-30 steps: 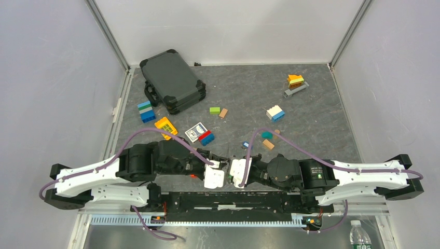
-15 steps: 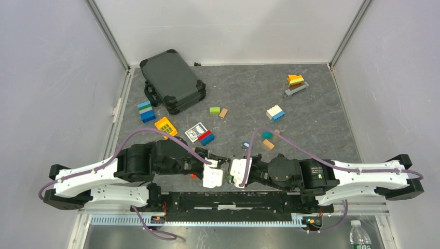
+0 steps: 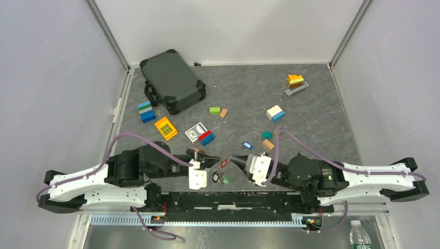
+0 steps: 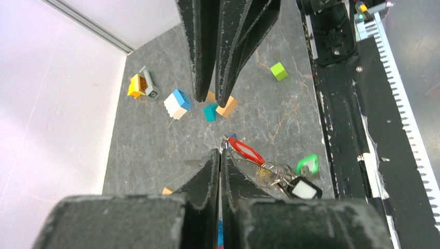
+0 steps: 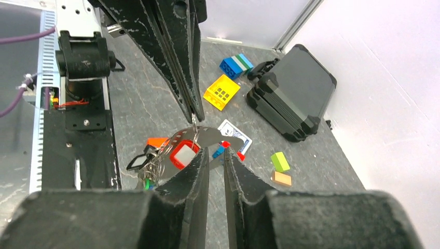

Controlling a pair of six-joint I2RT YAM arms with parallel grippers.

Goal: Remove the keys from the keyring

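My left gripper (image 3: 216, 162) (image 4: 220, 152) is shut on the keyring (image 4: 226, 140), a thin grey wire loop, and holds it above the mat. The keys (image 3: 223, 166) hang from it in a bunch: a red head (image 4: 244, 151), a green head (image 4: 308, 165) and a black head (image 4: 303, 189). In the right wrist view the left fingers (image 5: 184, 78) come down from above and pinch the ring (image 5: 194, 123) over the red head (image 5: 182, 154). My right gripper (image 3: 236, 157) (image 5: 215, 153) is just right of the bunch, jaws a narrow gap apart with nothing between them.
A small blue key (image 3: 247, 146) lies on the mat beyond the grippers. A playing-card box (image 3: 195, 131), a black case (image 3: 171, 80) and scattered toy bricks (image 3: 165, 127) (image 3: 275, 113) (image 3: 294, 83) lie further back. The black rail (image 3: 233, 199) runs along the near edge.
The two grippers, close together before, have drawn apart: the right one went right, the left one left and slightly back. The key bunch now hangs in plain view from the left gripper.
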